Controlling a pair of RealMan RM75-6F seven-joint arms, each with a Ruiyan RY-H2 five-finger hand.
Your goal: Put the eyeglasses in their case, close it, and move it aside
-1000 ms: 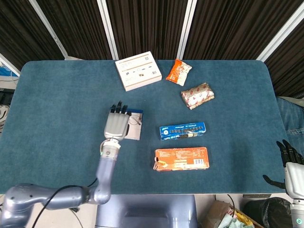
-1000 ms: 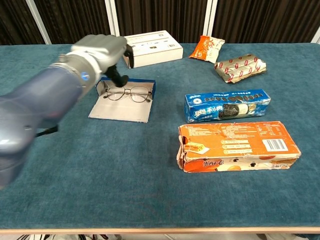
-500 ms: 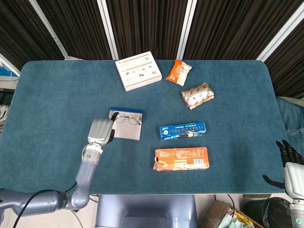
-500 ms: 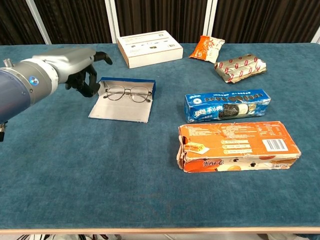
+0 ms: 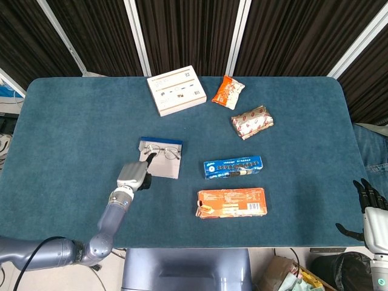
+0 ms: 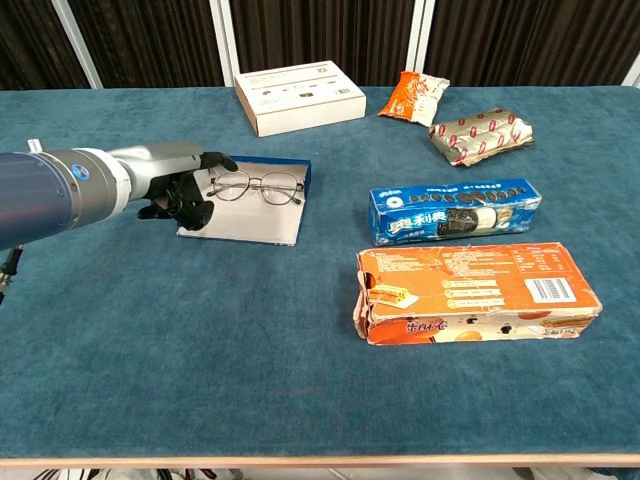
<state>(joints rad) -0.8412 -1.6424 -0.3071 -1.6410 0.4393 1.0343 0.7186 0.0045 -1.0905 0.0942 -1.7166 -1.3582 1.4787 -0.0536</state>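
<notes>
Evidently the left hand [image 6: 185,195] had been drawn back from above the case [image 6: 247,203] and brought low to its near-left edge, fingers curled with one extended toward the eyeglasses [image 6: 257,186]; nothing was held. The eyeglasses were seen lying inside the open case, so closing the case was judged the step in hand. The right hand [image 5: 370,209] was parked well right of the case, fingers spread, empty.

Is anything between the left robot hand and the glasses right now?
Nothing visible. The left robot hand sits at the left edge of the open case, with the glasses lying in it just to its right. The snack boxes are off to the right, well clear.
</notes>
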